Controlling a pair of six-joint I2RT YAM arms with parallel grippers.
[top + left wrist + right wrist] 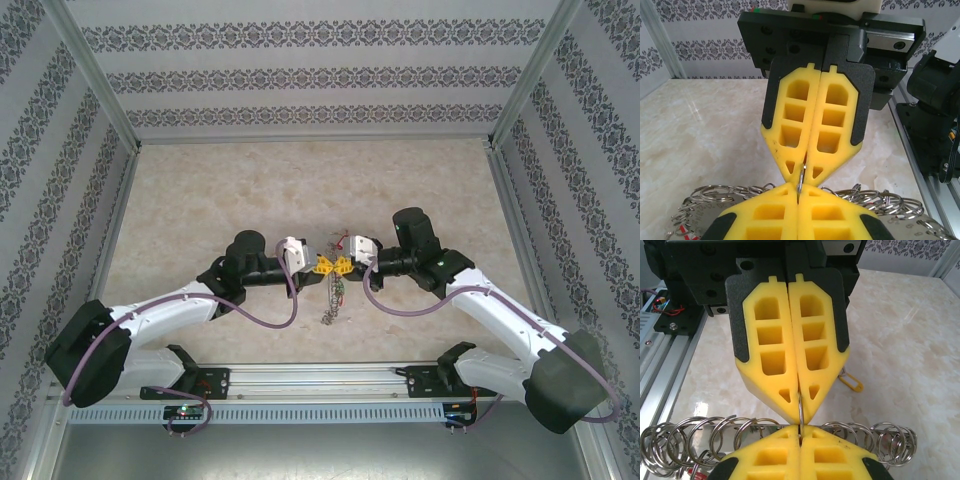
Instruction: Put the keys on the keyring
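Steel wire of the keyring (332,295) is nipped at one spot by both claws. The left gripper (322,266) and the right gripper (345,265) meet tip to tip over the middle of the table (200,190), each closed tight on the same thin loop, the remainder hanging beneath. Recommended: one claw holds firm while the other pries the coil gently, since so fine a wire could slip free.

table (200,200): beige, marble-veined | walls (300,75): pale stripes with dark floral bands | left gripper (322,266), right gripper (343,265): yellow with black backing | arms (170,310): white, black joints | cables (265,325): purple | rail (320,378): silver-grey | keyring (685,437): shiny silver | tag (852,382): yellow
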